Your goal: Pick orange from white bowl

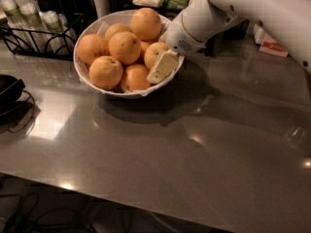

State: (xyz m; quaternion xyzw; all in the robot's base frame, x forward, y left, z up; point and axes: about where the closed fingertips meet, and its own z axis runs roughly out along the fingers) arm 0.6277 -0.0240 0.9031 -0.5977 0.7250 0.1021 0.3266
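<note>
Sitting on the glossy grey table (170, 154), the wide white bowl (77, 69) is holding a heap of round, dimpled fruit. Just inside the bowl's right rim, the pale, wedge-shaped gripper (163, 67) is resting against the orange (154, 52); whether it is gripping anything cannot be told. The smooth white arm (243, 8) is slanting down from the bowl's upper right.

No word or number can be read. A white carton (270, 45) bears a red mark, its lettering illegible. The gripper (163, 67) sits at the right rim of the white bowl (81, 75).
</note>
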